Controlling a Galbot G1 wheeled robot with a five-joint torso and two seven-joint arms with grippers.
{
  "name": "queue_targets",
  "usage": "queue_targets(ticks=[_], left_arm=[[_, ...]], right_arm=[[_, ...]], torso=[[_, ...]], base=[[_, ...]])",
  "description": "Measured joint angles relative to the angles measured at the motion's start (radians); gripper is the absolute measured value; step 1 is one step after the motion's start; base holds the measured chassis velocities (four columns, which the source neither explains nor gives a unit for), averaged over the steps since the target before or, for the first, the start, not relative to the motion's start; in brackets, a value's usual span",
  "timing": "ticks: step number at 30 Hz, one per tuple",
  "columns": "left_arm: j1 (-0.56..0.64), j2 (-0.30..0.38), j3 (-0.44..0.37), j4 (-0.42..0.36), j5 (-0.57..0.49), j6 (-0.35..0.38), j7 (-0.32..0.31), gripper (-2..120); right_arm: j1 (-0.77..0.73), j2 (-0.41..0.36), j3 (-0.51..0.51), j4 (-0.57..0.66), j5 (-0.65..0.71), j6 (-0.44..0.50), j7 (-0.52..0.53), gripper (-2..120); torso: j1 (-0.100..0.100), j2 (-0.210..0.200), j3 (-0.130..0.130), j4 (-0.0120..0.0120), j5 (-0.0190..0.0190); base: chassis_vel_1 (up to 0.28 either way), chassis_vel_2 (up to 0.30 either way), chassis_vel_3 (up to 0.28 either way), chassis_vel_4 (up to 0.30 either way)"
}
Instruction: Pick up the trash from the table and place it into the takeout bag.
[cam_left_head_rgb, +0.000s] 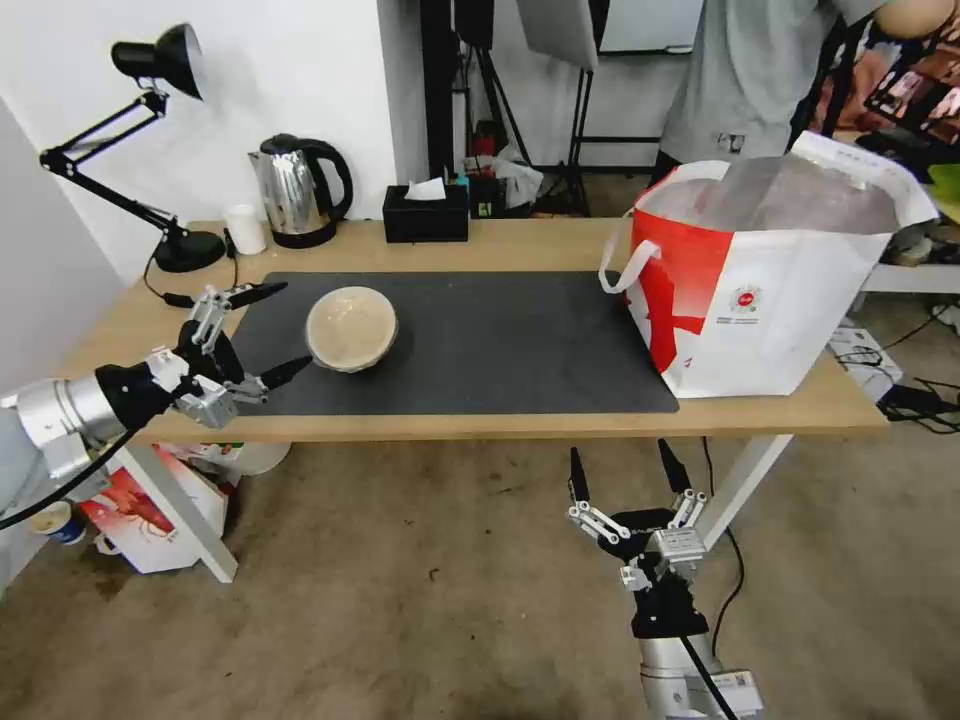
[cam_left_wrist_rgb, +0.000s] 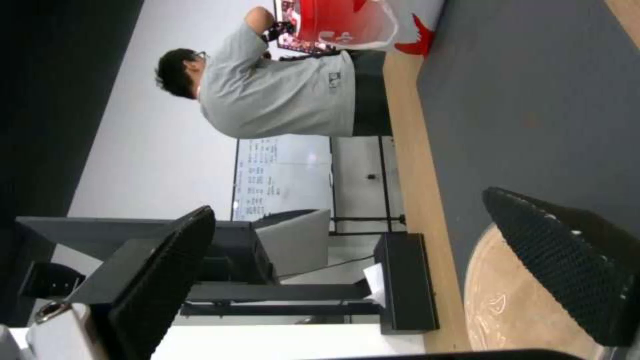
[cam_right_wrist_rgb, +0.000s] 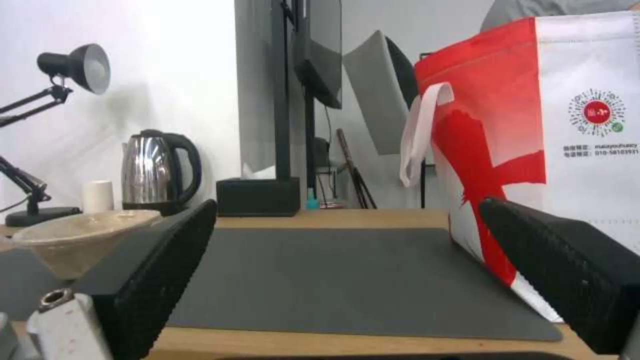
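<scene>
L gripper (cam_left_head_rgb: 266, 330) fingers open beside bowl (cam_left_head_rgb: 350, 328) | bowl prob. light, thin, flexes: pinch rim | R gripper (cam_left_head_rgb: 630, 468) open, in front of bench (cam_left_head_rgb: 520, 245)

White wall (cam_left_head_rgb: 290, 60) behind my bench; worn brown floor (cam_left_head_rgb: 420, 600) below. Along the back: black desk lamp (cam_left_head_rgb: 160, 60), steel kettle (cam_left_head_rgb: 295, 190), black tissue box (cam_left_head_rgb: 425, 213). Whiteboard (cam_left_wrist_rgb: 280, 175) and dark stands (cam_left_head_rgb: 480, 80) farther back.
</scene>
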Motion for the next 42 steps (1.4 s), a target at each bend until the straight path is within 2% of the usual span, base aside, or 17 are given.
queue_targets(ticks=[32,42], left_arm=[[-0.059,0.019,0.118,0.061,0.091,0.024,-0.001,100],[-0.111,0.019,0.184,0.091,0.110,0.030,-0.002,100]], right_arm=[[0.000,0.000,0.000,0.000,0.000,0.000,0.000,100],[0.000,0.000,0.000,0.000,0.000,0.000,0.000,100]], torso=[[0.000,0.000,0.000,0.0000,0.0000],[0.000,0.000,0.000,0.0000,0.0000]], base=[[0.000,0.000,0.000,0.000],[0.000,0.000,0.000,0.000]])
